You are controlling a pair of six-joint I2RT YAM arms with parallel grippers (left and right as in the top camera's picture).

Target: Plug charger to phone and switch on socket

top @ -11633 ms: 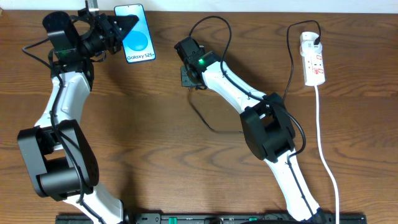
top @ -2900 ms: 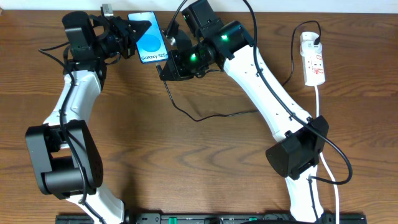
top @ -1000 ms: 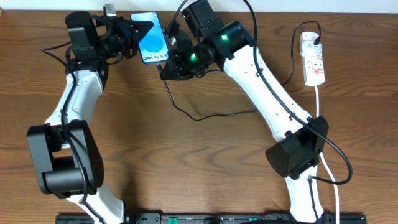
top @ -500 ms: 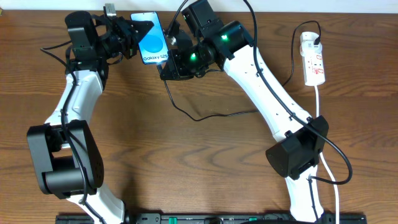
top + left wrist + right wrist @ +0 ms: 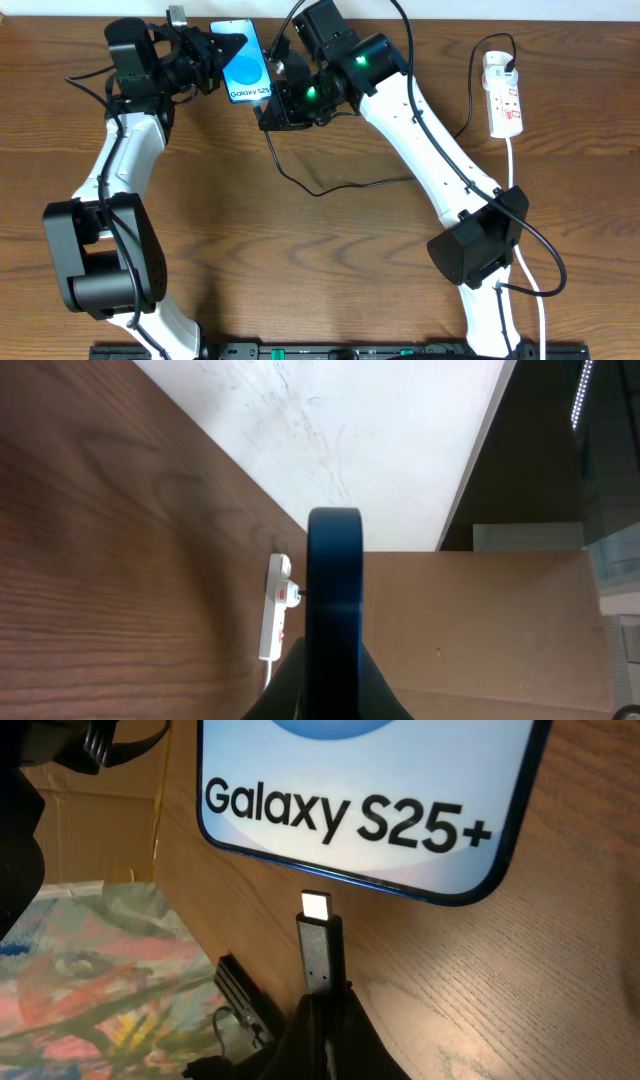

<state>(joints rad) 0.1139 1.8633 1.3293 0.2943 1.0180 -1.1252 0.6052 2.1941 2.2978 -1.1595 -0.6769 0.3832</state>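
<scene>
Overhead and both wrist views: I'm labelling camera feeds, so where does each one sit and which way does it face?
Overhead: fixed above the table, looking straight down; both arms show, left gripper on the phone, right gripper beside it.
Left wrist: on the left arm, looking along its fingers past the edge-on phone to the socket.
Right wrist: on the right arm, looking along its fingers at the charger tip by the phone's bottom edge.
Shared: overhead and left wrist both show the socket.

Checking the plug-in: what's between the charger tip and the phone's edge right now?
Only a sliver of bare table shows there. In the right wrist view, the charger tip sits just short of the phone.
</scene>
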